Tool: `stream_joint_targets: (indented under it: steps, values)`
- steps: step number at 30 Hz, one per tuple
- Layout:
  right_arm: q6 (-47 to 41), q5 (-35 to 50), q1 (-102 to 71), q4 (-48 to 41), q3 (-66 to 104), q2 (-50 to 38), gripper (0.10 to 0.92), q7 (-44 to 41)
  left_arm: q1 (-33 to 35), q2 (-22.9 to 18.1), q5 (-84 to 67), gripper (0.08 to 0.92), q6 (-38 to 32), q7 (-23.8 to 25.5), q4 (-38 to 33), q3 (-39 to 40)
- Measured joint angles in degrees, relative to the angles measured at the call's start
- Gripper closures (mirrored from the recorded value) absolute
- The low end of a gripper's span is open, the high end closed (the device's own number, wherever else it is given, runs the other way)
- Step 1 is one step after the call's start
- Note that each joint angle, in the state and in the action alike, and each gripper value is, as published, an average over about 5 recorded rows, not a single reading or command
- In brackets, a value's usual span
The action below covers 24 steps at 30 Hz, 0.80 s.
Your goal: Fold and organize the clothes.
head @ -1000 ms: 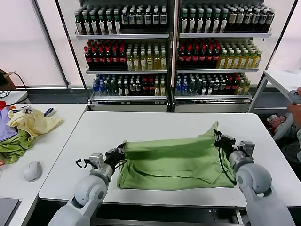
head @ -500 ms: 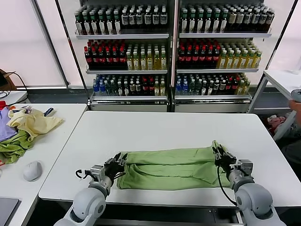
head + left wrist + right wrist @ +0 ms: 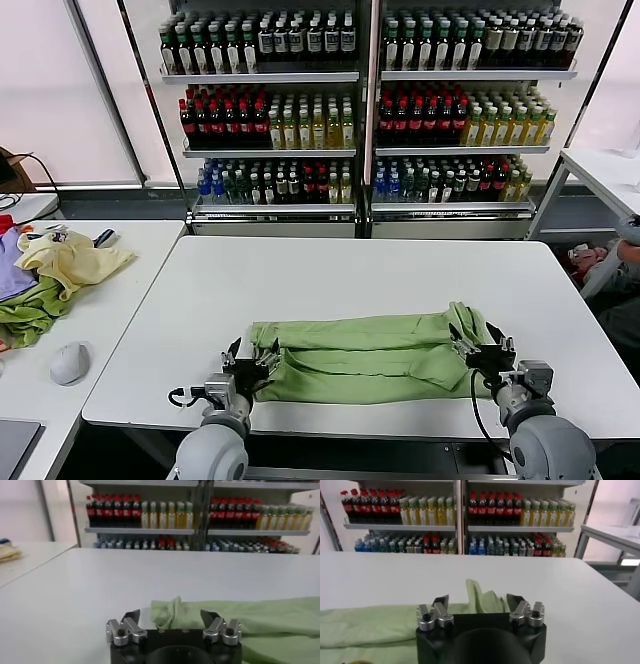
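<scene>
Now the green T-shirt [image 3: 365, 345] lies flat on the white worktop [image 3: 330, 270], folded into a long strip. It stretches from one pincer to the other.

At one end of the strip sits the left pincer [image 3: 250, 357]. Its fingers [image 3: 131, 617] are spread wide and hold nothing. The shirt's bunched corner is right in front of it, between the two fingers.

At the other end sits the right pincer [image 3: 484, 349]. Its fingers [image 3: 440, 602] are spread wide too, with nothing in them. A little peak of green cloth stands just ahead of this pincer, and the rest of the shirt runs off to its side.
</scene>
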Motion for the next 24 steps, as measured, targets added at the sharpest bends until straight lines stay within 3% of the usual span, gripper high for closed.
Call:
stream_joint_targets:
  steps: [3, 11, 24]
  values:
    - [0.5, 0.21, -1.24, 1.0, 0.88, -0.12, 0.204, 0.03, 0.24, -2.25, 1.51, 0.231, -0.08, -1.25, 1.0, 0.39]
    - [1.07, 1.05, -3.45, 3.13, 2.64, 0.01, 0.203, 0.3, 0.35, -6.56, 3.68, 0.467, -0.27, -3.04, 3.49, 0.72]
    - [1.32, 2.0, -5.36, 5.64, 4.12, 0.47, 0.203, 0.84, 0.57, -8.41, 2.92, 0.832, -0.73, -3.76, 4.64, -0.67]
